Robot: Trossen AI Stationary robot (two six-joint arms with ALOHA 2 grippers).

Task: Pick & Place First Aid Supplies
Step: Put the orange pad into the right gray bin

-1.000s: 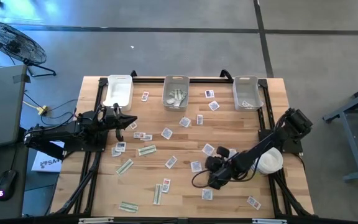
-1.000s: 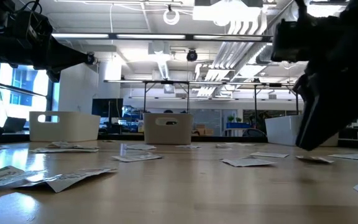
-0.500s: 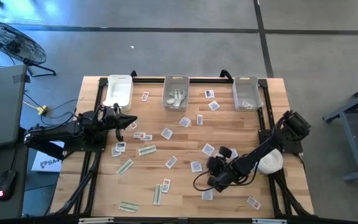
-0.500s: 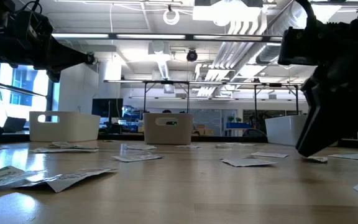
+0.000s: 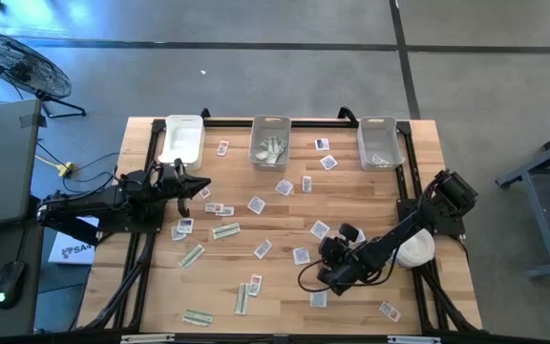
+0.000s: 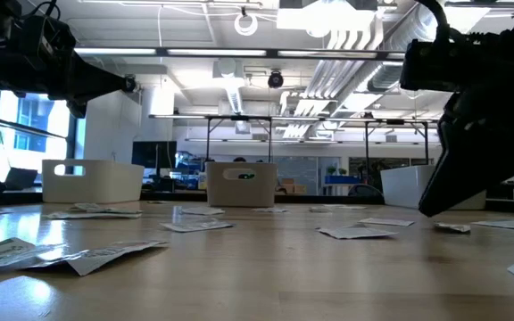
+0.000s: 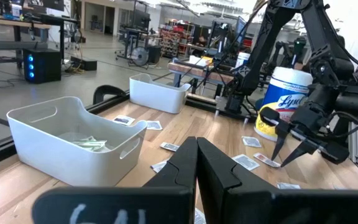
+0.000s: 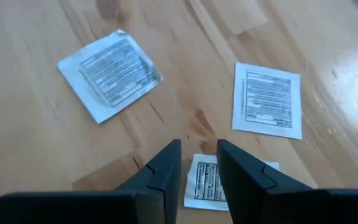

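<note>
Two black jointed arms, looping black cables

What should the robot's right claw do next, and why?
Probably drop straight down and pinch. The right gripper hangs just above the wooden table with its two dark fingers parted, and a small white square paper packet lies right under the gap. Nothing is held yet. The left gripper waits shut on the table's other side.

Right gripper [image 8: 197, 163] hangs low, fingers slightly parted; left gripper [image 5: 201, 185] closed, parked.
</note>
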